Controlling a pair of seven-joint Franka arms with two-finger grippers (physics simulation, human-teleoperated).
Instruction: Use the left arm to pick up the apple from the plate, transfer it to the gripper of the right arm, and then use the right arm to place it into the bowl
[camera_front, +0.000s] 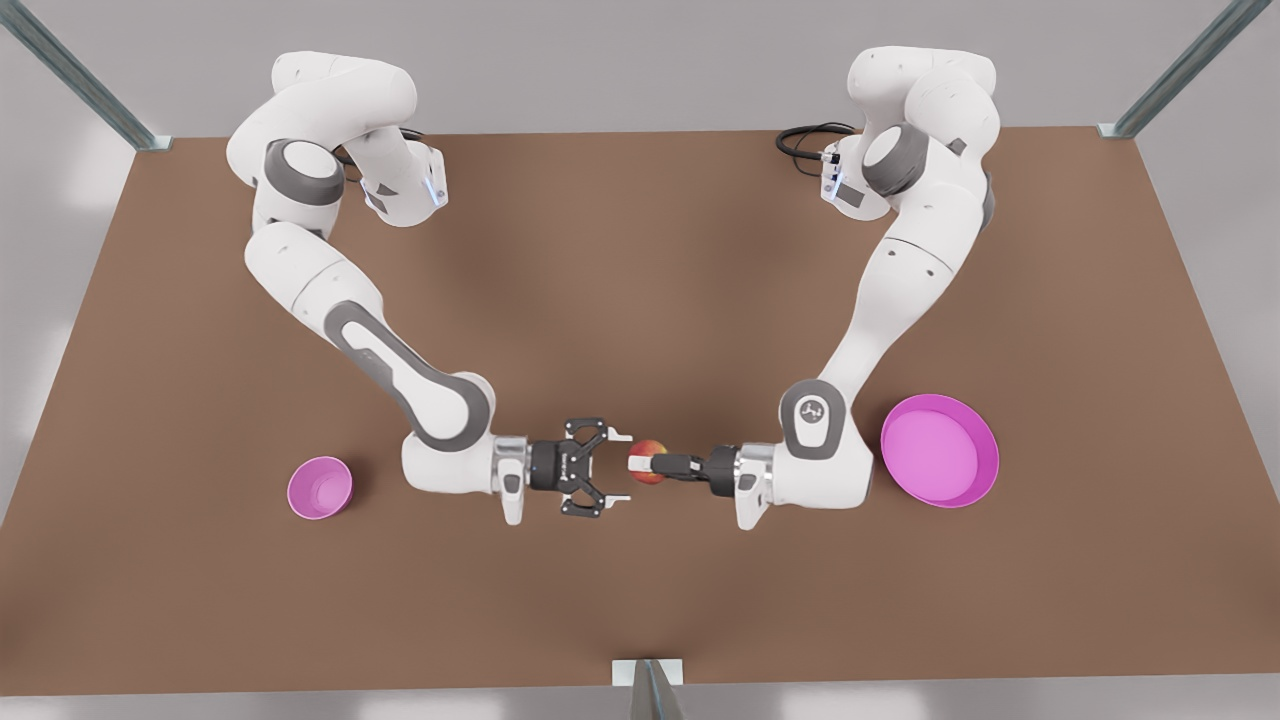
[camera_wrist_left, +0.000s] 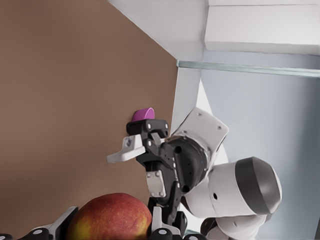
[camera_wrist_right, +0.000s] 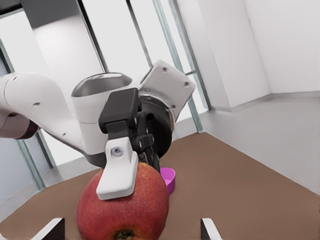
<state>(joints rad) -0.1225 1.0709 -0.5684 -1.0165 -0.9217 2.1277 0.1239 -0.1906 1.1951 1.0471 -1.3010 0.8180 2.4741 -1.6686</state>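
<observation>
What we cannot make out in full

Just below the centre of the front view, the left gripper (camera_front: 640, 463) covers the middle of the apple (camera_front: 652, 446), so we see only its upper and lower edges. At the right of that frame, the left arm's wrist hides a piece of the plate's (camera_front: 940, 452) rim, and the frame's lower corners cut off the desk (camera_front: 640, 250). In the left wrist view the picture's edge crops the apple, and the right gripper (camera_wrist_left: 134, 186) hides most of the bowl (camera_wrist_left: 144, 114). In the right wrist view the apple is cropped again, and behind it a purple vessel (camera_wrist_right: 170, 179) shows too little for us to name.
</observation>
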